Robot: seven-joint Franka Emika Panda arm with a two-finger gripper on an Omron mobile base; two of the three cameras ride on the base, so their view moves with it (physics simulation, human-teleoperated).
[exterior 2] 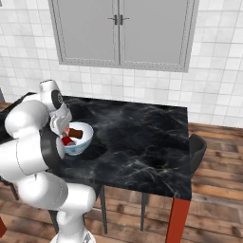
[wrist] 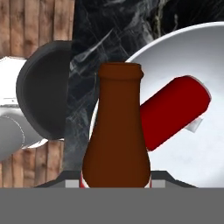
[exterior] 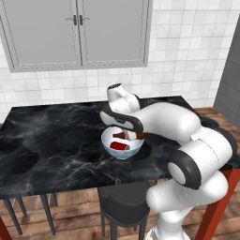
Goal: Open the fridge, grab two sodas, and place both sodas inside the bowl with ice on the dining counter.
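My gripper [exterior: 135, 136] [exterior 2: 70, 132] [wrist: 117, 180] is shut on the dark-brown soda bottle [exterior: 124, 135] [exterior 2: 76, 132] [wrist: 117, 131], which lies about level just above the white bowl [exterior: 135, 149] [exterior 2: 88, 135] [wrist: 192, 52]. The bottle's neck points away from the hand over the bowl's inside. The red soda can [exterior: 119, 146] [exterior 2: 66, 141] [wrist: 175, 111] lies on its side in the bowl, with a pale ice cube [wrist: 197, 125] beside it. The bowl stands on the black marble dining counter [exterior: 56, 136] [exterior 2: 142, 137] [wrist: 100, 30], near its front edge. I cannot tell whether the tall grey surface [exterior: 229, 89] at the right is the fridge.
A dark stool [exterior: 124, 206] stands under the counter's front edge, and a dark chair [exterior 2: 197, 147] sits at its right side. A red leg [exterior 2: 178, 220] carries the counter's near right corner. Grey double doors [exterior: 77, 33] hang on the tiled wall behind.
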